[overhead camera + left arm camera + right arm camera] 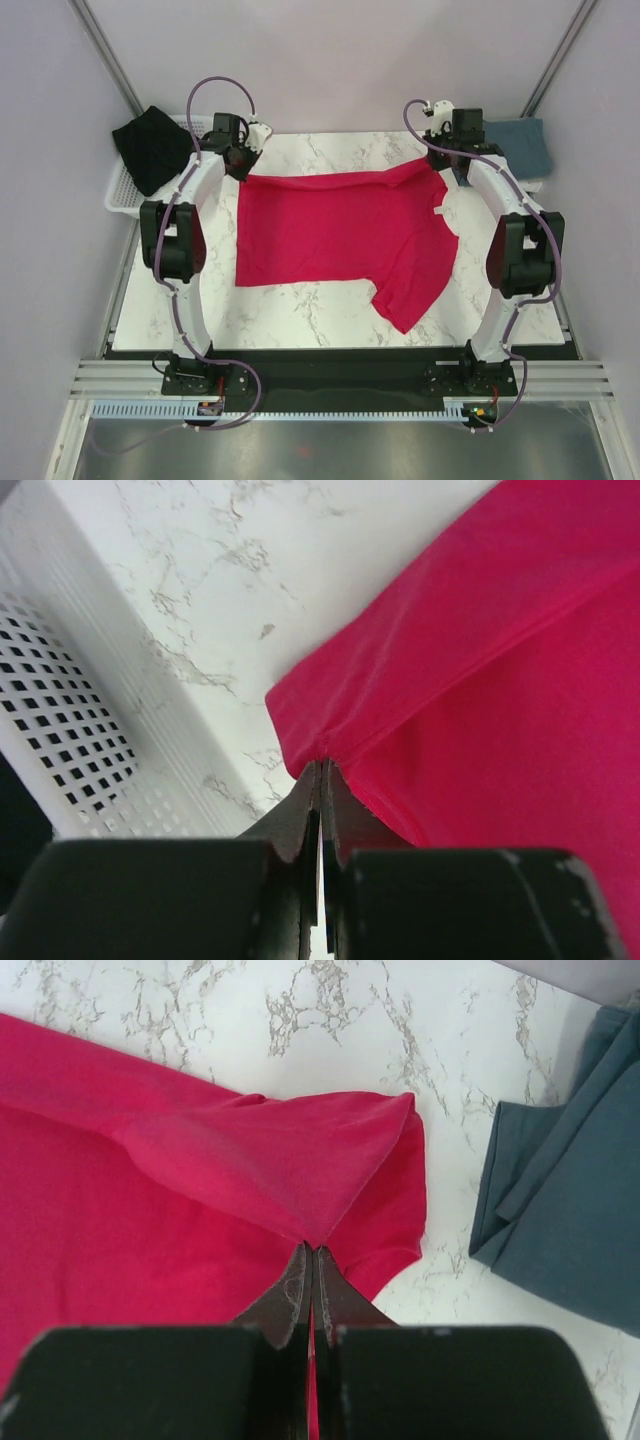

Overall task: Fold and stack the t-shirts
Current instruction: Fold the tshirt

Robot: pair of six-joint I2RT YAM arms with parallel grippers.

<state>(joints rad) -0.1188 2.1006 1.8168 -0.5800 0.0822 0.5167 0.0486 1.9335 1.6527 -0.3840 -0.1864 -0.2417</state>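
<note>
The red t-shirt (340, 235) lies spread across the marble table (300, 310), with one sleeve pointing toward the near edge. At the far left my left gripper (244, 165) is shut on the shirt's back left corner; the wrist view shows the cloth (500, 680) pinched at the closed fingertips (321, 765). On the far right my right gripper (446, 165) is shut on a fold of the red cloth (150, 1220) by the far sleeve, pinched at its tips (312, 1248). The black t-shirt (150, 145) rests on the basket. The blue-grey t-shirt (520, 145) lies folded at the back right (570, 1190).
A white perforated basket (120, 195) (70, 710) sits on the table's back left corner, close beside the left gripper. Bare marble shows along the near edge and behind the shirt. Grey walls and slanted metal posts close in the back.
</note>
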